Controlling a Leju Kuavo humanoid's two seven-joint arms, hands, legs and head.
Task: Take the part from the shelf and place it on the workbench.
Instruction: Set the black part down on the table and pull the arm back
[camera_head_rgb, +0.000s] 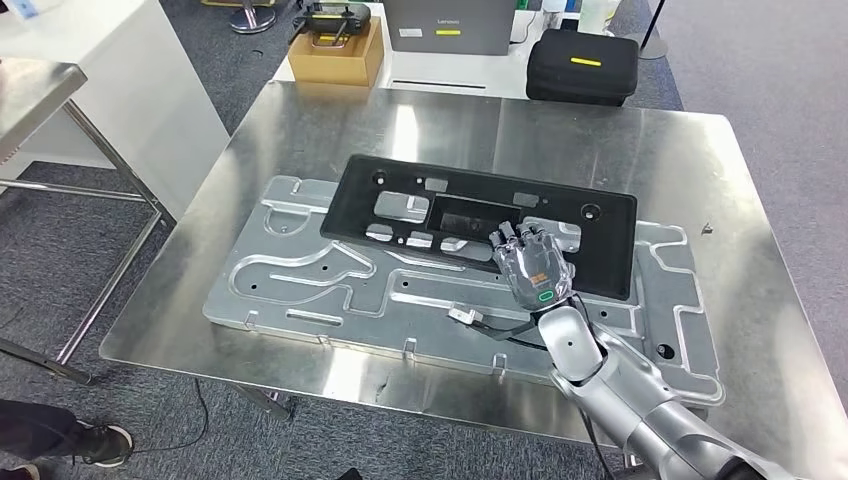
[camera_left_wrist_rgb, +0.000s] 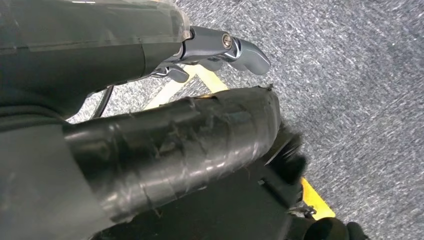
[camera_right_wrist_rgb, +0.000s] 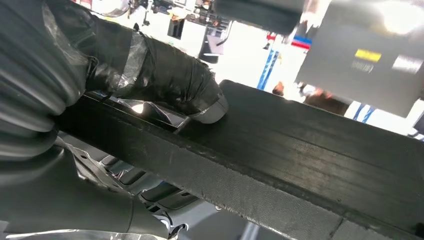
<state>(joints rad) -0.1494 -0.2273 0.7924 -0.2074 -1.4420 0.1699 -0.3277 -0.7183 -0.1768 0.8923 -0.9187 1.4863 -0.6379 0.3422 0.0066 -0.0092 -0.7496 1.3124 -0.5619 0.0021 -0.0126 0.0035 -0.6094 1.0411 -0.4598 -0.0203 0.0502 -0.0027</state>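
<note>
The black plastic panel (camera_head_rgb: 480, 222) is held up above the grey aluminium fixture plate (camera_head_rgb: 300, 275), which sits on the steel workbench (camera_head_rgb: 700, 180); its long axis runs across the bench from the robot's left to its right, with the far-left end angled slightly away. The right hand (camera_head_rgb: 530, 265) rests over the panel's near edge toward the right end, fingers reaching forward onto the black surface, so the part lies directly under and ahead of that hand rather than to one side. From the head view I cannot tell whether the fingers merely lie on the panel or clamp it. The right wrist view settles more: the taped thumb (camera_right_wrist_rgb: 165, 80) presses on the panel's underside beside the edge, with the hand's own fingers visible beyond that edge, so to my eye the hand is pinching the rim. The left hand (camera_left_wrist_rgb: 220, 50) hangs by the robot's side over grey carpet (camera_left_wrist_rgb: 350, 75), fingers curled in with nothing in them, well away from the bench. The right hand is plainly the nearer one, and the letting-go looks like its job.
</note>
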